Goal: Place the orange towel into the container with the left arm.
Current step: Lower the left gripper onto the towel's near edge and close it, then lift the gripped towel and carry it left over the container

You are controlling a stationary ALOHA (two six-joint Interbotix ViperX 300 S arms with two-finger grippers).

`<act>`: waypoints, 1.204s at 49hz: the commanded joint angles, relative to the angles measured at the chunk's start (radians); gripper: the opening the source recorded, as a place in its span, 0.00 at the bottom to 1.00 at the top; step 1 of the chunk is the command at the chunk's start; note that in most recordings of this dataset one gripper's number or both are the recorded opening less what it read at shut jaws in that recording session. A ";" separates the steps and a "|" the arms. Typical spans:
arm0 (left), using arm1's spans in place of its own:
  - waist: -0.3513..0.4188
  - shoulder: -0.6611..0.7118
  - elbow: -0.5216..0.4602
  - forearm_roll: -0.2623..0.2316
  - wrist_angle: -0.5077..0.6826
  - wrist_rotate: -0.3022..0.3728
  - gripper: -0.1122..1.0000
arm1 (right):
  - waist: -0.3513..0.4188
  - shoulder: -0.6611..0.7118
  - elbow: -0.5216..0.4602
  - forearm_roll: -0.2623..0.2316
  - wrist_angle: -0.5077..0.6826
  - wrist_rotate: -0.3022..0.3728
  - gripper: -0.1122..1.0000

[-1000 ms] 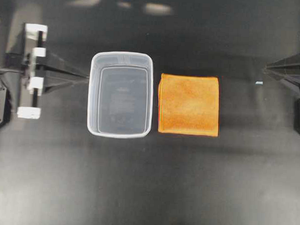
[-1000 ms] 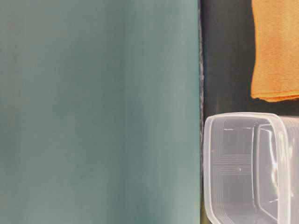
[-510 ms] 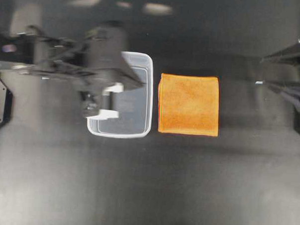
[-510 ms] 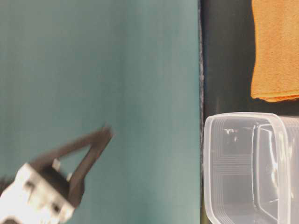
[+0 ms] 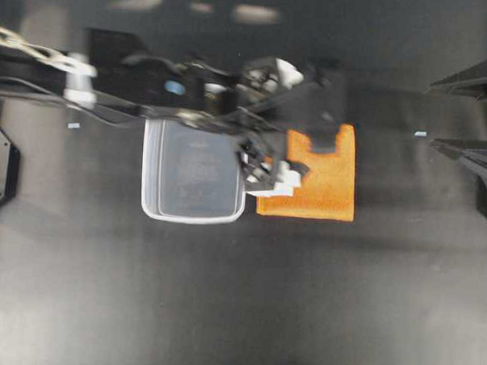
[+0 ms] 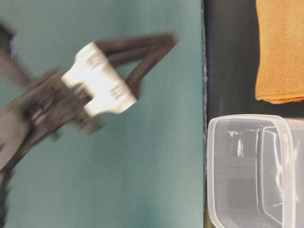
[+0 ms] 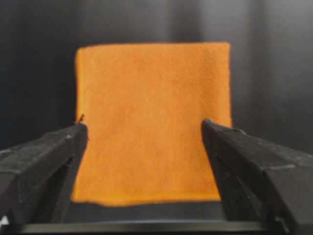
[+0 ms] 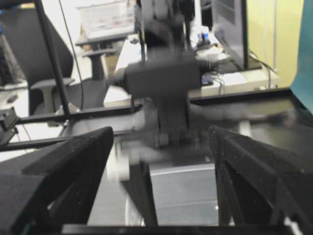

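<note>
The orange towel (image 7: 151, 122) is soft cloth with a fine, fuzzy nap and a matt look. The container (image 5: 194, 171) is clear, smooth plastic, slightly cloudy, with faint gleams along its rim and walls. The tabletop (image 5: 222, 295) is black and smooth, with a dull sheen that carries pale, blurred reflections of lights near its far edge. The left gripper (image 7: 146, 161) has matt black fingers (image 7: 44, 161) that look like hard plastic, and white, plastic-looking fittings (image 6: 102, 80) sit on the black arm behind it.

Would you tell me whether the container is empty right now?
Empty: the container shows only its bare floor; the orange towel lies beside it.
</note>
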 commanded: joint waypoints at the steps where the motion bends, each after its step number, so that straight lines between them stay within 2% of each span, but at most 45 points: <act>1: -0.011 0.077 -0.061 0.003 0.005 0.026 0.90 | -0.002 -0.005 -0.014 0.003 -0.009 0.002 0.79; 19: 0.002 0.310 -0.201 0.003 0.078 0.044 0.89 | 0.005 -0.152 -0.046 0.002 -0.020 -0.008 0.79; 34: 0.002 0.362 -0.204 0.003 0.095 0.043 0.88 | 0.006 -0.186 -0.052 0.002 0.014 -0.005 0.79; 39: 0.006 0.362 -0.202 0.003 0.114 0.043 0.85 | 0.006 -0.184 -0.052 0.003 0.014 -0.005 0.79; 41: 0.005 0.360 -0.206 0.003 0.127 0.043 0.81 | 0.006 -0.183 -0.051 0.002 0.014 -0.005 0.79; 44: 0.000 0.359 -0.212 0.003 0.155 0.043 0.71 | 0.006 -0.183 -0.052 0.002 0.014 -0.005 0.79; 54: -0.002 0.299 -0.259 0.003 0.184 0.044 0.21 | 0.006 -0.186 -0.052 0.002 0.014 -0.006 0.79; 56: 0.000 0.275 -0.272 0.003 0.184 0.044 0.15 | 0.006 -0.186 -0.052 0.003 0.017 -0.006 0.79; 59: 0.002 0.227 -0.296 0.003 0.190 0.044 0.15 | 0.006 -0.186 -0.051 0.002 0.023 -0.005 0.79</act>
